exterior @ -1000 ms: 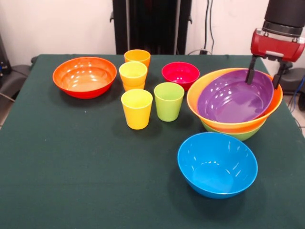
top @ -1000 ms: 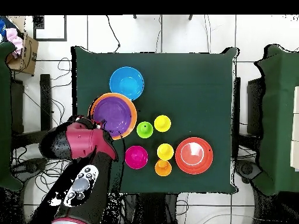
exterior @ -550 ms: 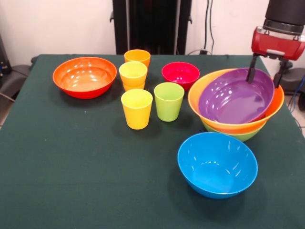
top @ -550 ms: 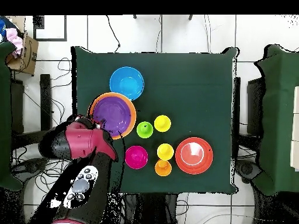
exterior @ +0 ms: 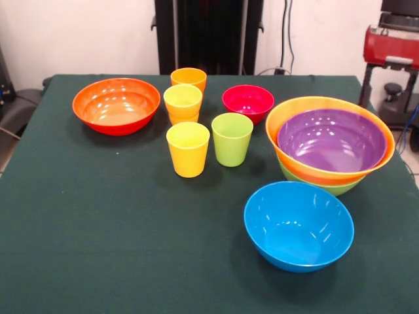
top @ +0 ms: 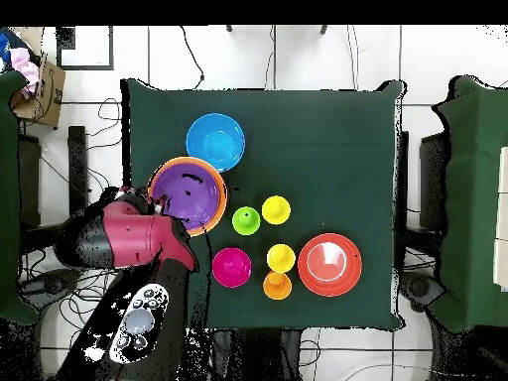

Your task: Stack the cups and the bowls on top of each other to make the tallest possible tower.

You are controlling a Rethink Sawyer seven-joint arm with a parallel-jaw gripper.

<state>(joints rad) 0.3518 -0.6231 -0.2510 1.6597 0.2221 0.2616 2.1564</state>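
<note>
The tower stands at the right: a purple bowl (exterior: pixel 332 139) sits level inside a large orange bowl (exterior: pixel 285 116), which rests in a lime green bowl (exterior: pixel 334 188). My gripper (exterior: pixel 389 86) hangs open above and behind the tower's far right rim, touching nothing. In the overhead view the gripper (top: pixel 157 210) is at the purple bowl's (top: pixel 189 191) edge. A blue bowl (exterior: pixel 298 226) stands alone in front. A red-orange bowl (exterior: pixel 116 104) and a small magenta bowl (exterior: pixel 247 101) stand further back. A yellow cup (exterior: pixel 188 149) and a lime green cup (exterior: pixel 232 139) stand side by side. Behind them a second yellow cup (exterior: pixel 182 103) sits on an orange one, with another orange cup (exterior: pixel 188 78) behind.
The green cloth table (exterior: pixel 98 229) carries everything. Its right edge runs close beside the tower. A cardboard box (top: pixel 40 89) sits off the table in the overhead view.
The gripper let go of the purple bowl's far rim and rose up and away. The purple bowl dropped from a tilt to lie level in the orange bowl.
</note>
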